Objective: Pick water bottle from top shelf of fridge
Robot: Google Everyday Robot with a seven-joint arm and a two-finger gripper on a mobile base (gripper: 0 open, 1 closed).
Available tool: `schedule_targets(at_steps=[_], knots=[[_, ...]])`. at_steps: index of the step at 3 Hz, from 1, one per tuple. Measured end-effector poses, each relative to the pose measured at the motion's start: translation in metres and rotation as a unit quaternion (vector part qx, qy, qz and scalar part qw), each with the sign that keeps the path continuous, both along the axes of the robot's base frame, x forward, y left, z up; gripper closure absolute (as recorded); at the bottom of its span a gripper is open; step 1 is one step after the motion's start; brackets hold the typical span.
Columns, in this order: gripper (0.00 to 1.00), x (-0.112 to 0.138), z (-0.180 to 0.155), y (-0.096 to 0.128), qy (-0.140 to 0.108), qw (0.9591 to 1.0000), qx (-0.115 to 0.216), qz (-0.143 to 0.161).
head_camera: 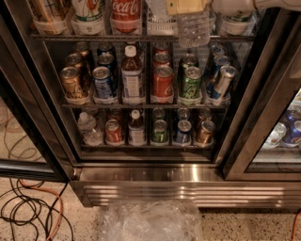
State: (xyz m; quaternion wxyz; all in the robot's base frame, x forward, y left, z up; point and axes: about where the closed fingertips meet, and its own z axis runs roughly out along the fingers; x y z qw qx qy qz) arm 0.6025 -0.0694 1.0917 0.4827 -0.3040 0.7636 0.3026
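Water bottle (193, 30) upright, base down, held by pincer (186, 5) before top shelf (94, 36)

**Colours of a stocked drinks fridge**

At the top edge, a pale yellow and white hand (186, 6) clasps a clear, colourless water bottle (193, 29) with horizontal ribs. Beside it stands a red cola can (126, 14) with white lettering. Below, cans (162, 84) show gold, blue, red and green. The fridge (28, 70) frame is dark; its base panel (188, 193) is shiny ribbed steel. Orange and black cables (56, 207) cross a beige speckled floor (244, 226).
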Motion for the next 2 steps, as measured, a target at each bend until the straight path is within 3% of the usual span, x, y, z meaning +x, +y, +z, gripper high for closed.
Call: schedule_targets(at_steps=[1,2], knots=[[1.00,-0.0155,0.0009,0.0091,0.016,0.9992,-0.002,0.036],[1.00,-0.0155,0.0009,0.0091,0.016,0.9992,-0.002,0.036]])
